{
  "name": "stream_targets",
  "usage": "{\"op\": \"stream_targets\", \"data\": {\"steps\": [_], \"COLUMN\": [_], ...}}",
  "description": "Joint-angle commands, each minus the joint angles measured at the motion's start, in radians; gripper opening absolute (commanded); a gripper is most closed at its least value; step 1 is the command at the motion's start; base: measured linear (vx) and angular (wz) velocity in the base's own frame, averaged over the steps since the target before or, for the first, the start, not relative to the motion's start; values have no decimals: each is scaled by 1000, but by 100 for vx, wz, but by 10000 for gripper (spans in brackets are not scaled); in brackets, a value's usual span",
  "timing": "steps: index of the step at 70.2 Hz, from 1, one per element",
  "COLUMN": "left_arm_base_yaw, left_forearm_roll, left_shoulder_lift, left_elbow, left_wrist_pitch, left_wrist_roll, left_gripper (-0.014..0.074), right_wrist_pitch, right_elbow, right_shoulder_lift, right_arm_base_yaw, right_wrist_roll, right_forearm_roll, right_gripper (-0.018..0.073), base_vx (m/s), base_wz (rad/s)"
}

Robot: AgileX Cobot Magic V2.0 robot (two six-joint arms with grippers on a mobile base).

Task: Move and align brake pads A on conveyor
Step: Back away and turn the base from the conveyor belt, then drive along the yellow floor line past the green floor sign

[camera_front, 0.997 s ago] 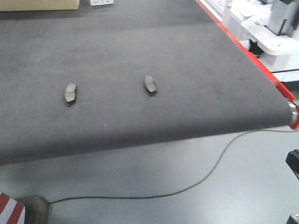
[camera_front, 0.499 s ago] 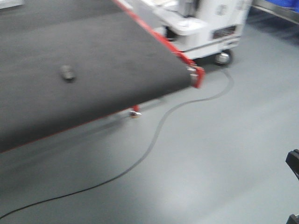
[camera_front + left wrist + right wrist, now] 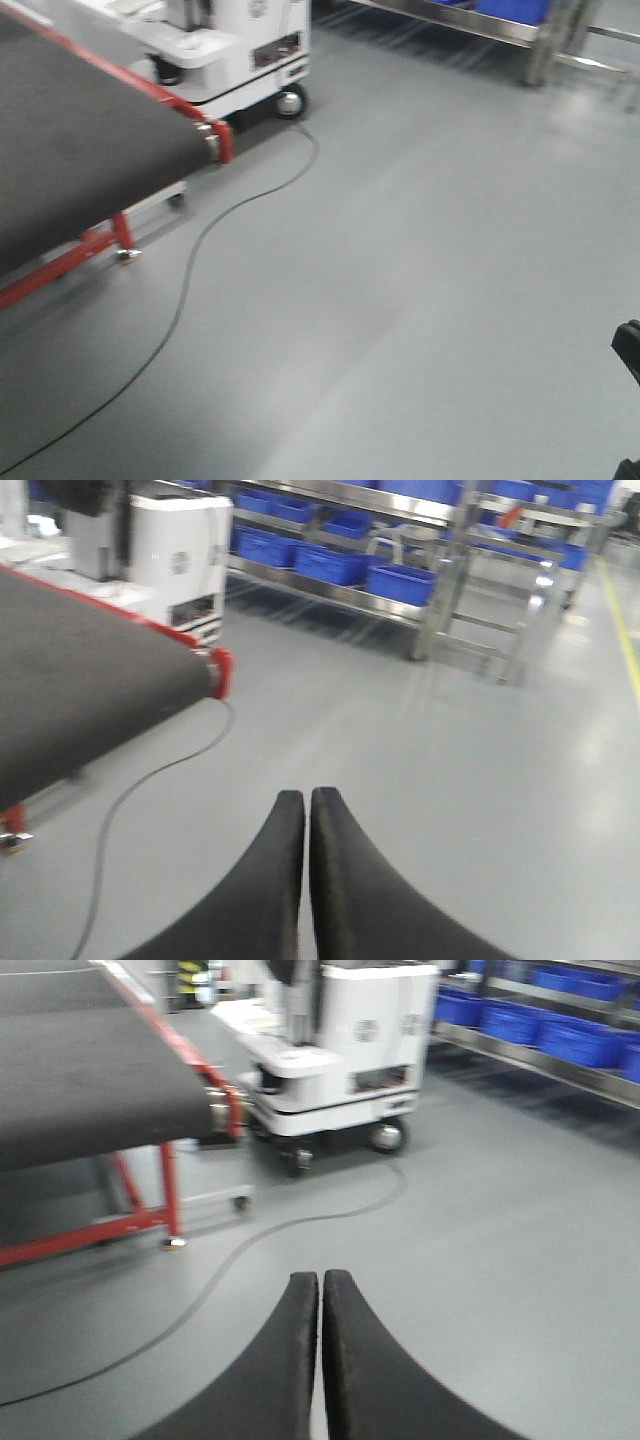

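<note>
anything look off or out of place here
A loose black cable snakes across the floor from near the white cart past the conveyor end, a possible snag hazard. No brake pads show on its visible part.

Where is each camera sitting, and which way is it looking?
Front camera: on the robot's front, tilted down at the floor, the conveyor end, a white cart and a black cable; only a dark bit, likely the robot's, shows at the right edge.
Left wrist camera: on the left arm, looking past the shut left gripper toward blue bins.
Right wrist camera: on the right arm, looking past the shut right gripper toward the cart.
Shared: all three show the conveyor end and the cable.
</note>
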Motion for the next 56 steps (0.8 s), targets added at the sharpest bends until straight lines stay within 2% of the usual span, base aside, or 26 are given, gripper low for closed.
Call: {"op": "stream_targets", "data": {"steps": [1, 56], "left_arm_base_yaw": [-7, -7], "left_forearm_roll": [12, 12], "left_shoulder_lift": [15, 15], "left_elbow": [-26, -26], "left_wrist_pitch": [-71, -71], "left_wrist_roll": [-1, -1], "left_gripper": [-6, -6], "right_wrist_pitch": [-76, -76], "right_elbow": [-27, -27], "right_shoulder_lift": [5, 5], "right_arm_base_yaw": [-4, -4], "right_wrist_roll": [-2, -2], "right_forearm_roll": [-6, -6], "right_gripper": [-6, -6], "base_vx": [-12, -7], "base_wz": [-75, -80]}}
